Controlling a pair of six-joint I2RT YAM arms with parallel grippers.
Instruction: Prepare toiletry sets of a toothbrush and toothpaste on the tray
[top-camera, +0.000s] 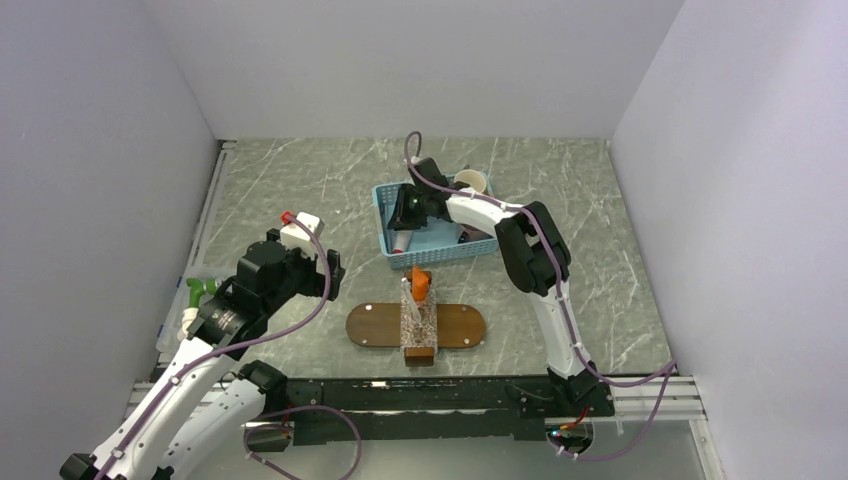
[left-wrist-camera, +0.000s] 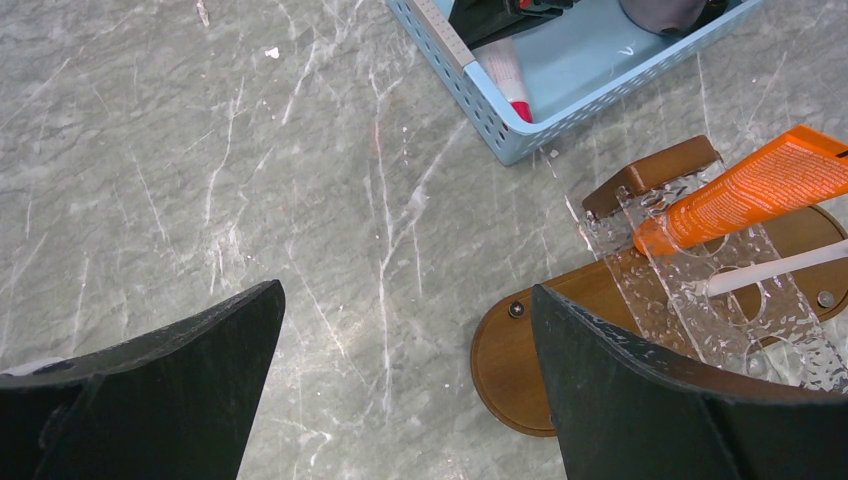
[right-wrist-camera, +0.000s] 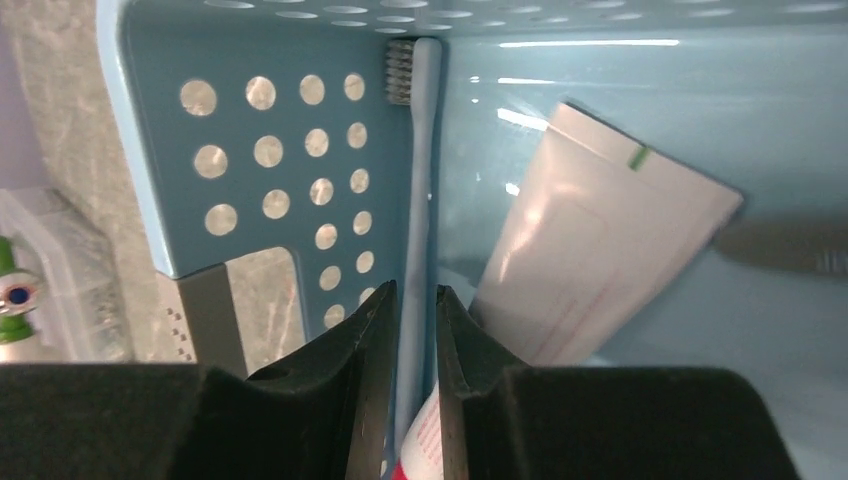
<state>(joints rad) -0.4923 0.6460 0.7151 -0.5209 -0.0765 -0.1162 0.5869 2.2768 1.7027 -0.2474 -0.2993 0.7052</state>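
Right gripper (right-wrist-camera: 413, 300) is opening just above the pale-blue plastic toothbrush (right-wrist-camera: 420, 170), which lies along the wall of the light-blue perforated plastic basket (right-wrist-camera: 280, 160). Left gripper (left-wrist-camera: 405, 292) hangs wide open. To its right, the dark-brown wooden oval tray (left-wrist-camera: 505, 365) carries a clear dimpled rack (left-wrist-camera: 690, 270) holding the bright-orange soft toothpaste tube (left-wrist-camera: 760, 190).

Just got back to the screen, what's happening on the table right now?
The right gripper is down in the blue basket, its fingers opening just above the handle of a light-blue toothbrush that lies along the wall beside a white tube. The toothbrush is not lifted yet. The orange toothpaste already leans in the clear holder on the tray. The left gripper hangs open over the table beside the tray, holding nothing.
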